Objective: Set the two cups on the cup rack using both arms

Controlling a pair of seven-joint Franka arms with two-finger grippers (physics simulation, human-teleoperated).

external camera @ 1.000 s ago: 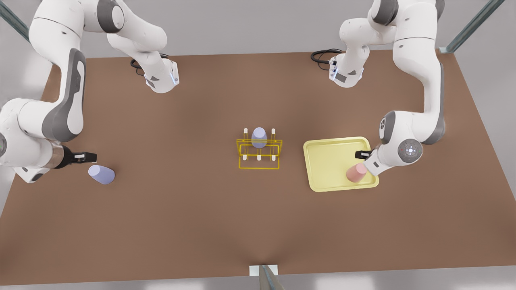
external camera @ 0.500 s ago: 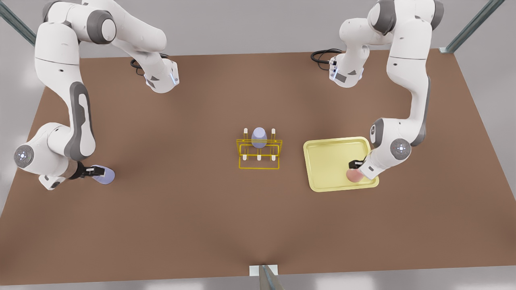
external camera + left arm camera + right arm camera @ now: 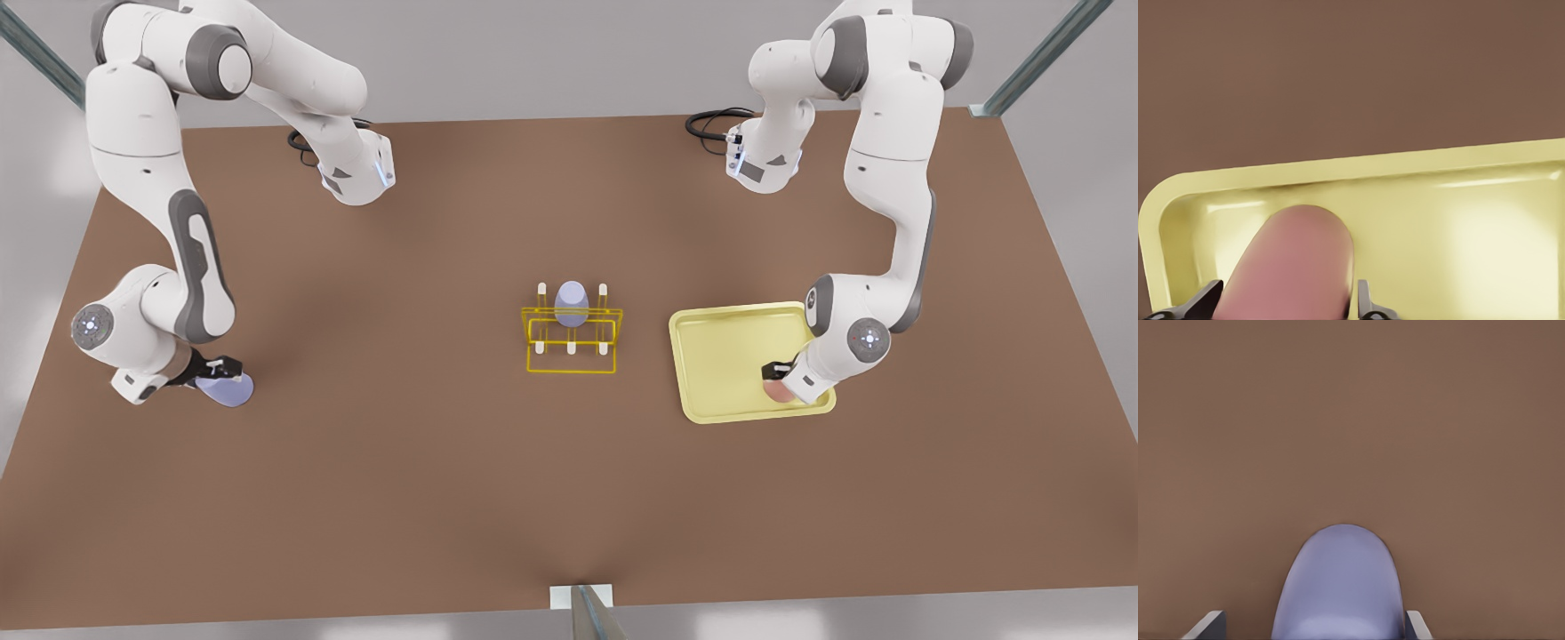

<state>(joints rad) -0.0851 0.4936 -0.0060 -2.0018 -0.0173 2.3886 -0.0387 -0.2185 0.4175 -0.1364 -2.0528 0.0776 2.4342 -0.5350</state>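
A salmon pink cup (image 3: pixel 780 392) stands upside down in the near corner of the pale-yellow tray (image 3: pixel 720 356), at the front view's right. My left gripper (image 3: pixel 775 377) is down on it. In the left wrist view the cup (image 3: pixel 1291 263) sits between the fingers of that gripper (image 3: pixel 1286 297), which are close to both its sides. At the front view's left a lavender-blue cup (image 3: pixel 229 391) stands on the table. My right gripper (image 3: pixel 220 370) straddles it, open. The right wrist view shows the cup (image 3: pixel 1338 587) between the fingers (image 3: pixel 1313 621), with a gap on one side. The yellow cup rack (image 3: pixel 532 340) stands mid-table.
Another lavender cup (image 3: pixel 571 302) sits upside down on the rack's back row. The tray's raised rim (image 3: pixel 1438 160) runs close beside the pink cup. Black cables (image 3: pixel 711 120) lie by the arm bases at the table's far edge.
Both arms have come down onto their cups. The right gripper moved over the lavender cup from beside it, and the left gripper dropped lower over the pink cup. Neither cup has shifted.
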